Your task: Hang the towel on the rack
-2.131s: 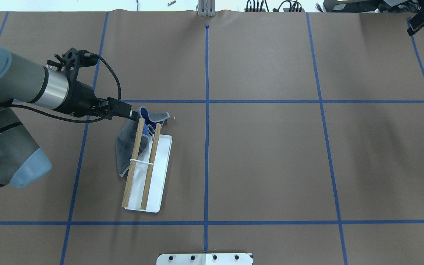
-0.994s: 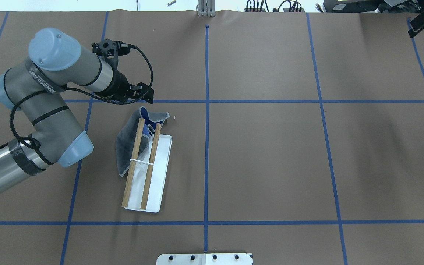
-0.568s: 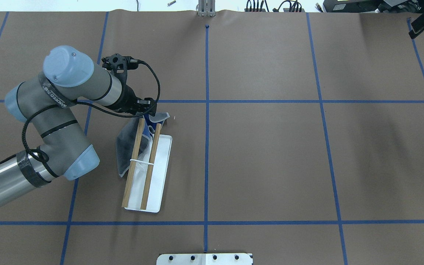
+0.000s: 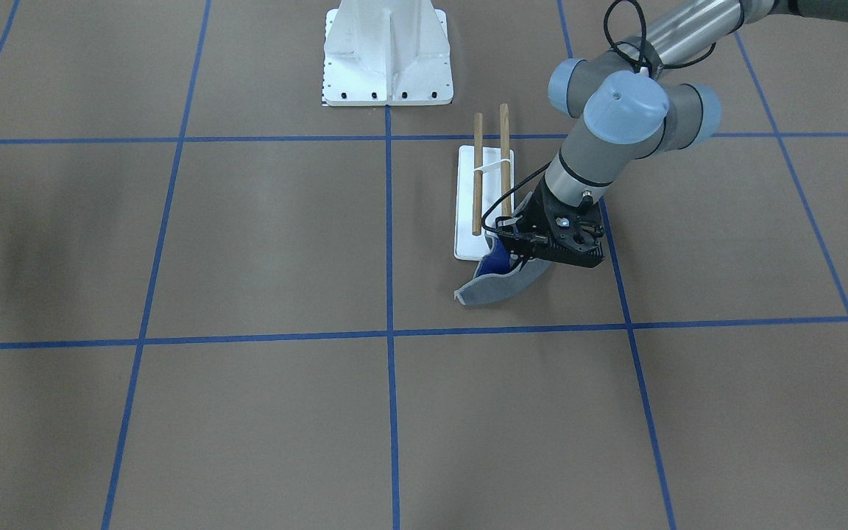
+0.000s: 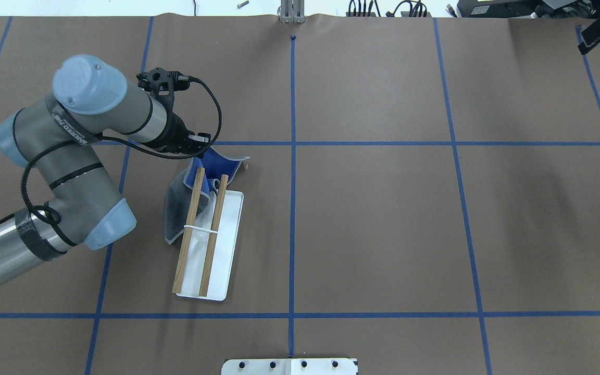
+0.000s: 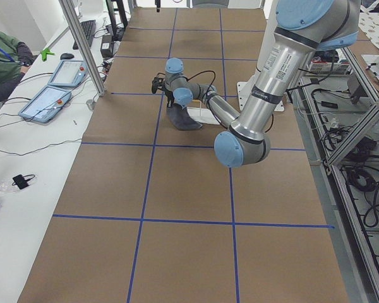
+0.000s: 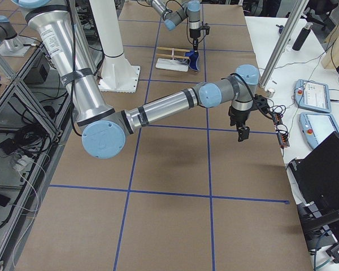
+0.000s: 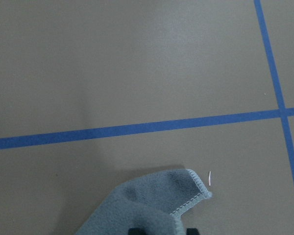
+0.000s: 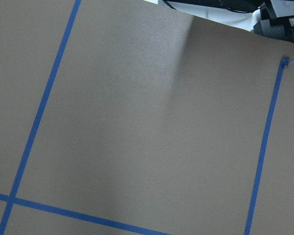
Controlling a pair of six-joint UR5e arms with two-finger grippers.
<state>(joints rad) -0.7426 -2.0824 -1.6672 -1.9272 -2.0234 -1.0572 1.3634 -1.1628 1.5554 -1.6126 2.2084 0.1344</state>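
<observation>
The towel (image 5: 220, 169), dark grey with a blue reverse, lies bunched at the far end of the rack (image 5: 189, 229), partly under the two wooden dowels and over the white base plate (image 5: 225, 245). My left gripper (image 5: 203, 151) is shut on the towel's far edge and holds it lifted, so the blue side shows. In the front view the gripper (image 4: 516, 246) stands over the towel (image 4: 497, 285) just past the rack (image 4: 477, 177). The left wrist view shows a grey corner of the towel (image 8: 157, 205) hanging below. My right gripper (image 5: 598, 30) is at the far right table edge; it is open.
A large white bolted pedestal (image 4: 387, 59) stands at the robot's side of the table, behind the rack. Blue tape lines divide the brown table cover. Operator tablets (image 7: 311, 96) lie on a side bench beyond the right arm.
My left gripper came down onto the towel's far edge, closed and lifted it, turning the blue side up. The right arm barely moved.
</observation>
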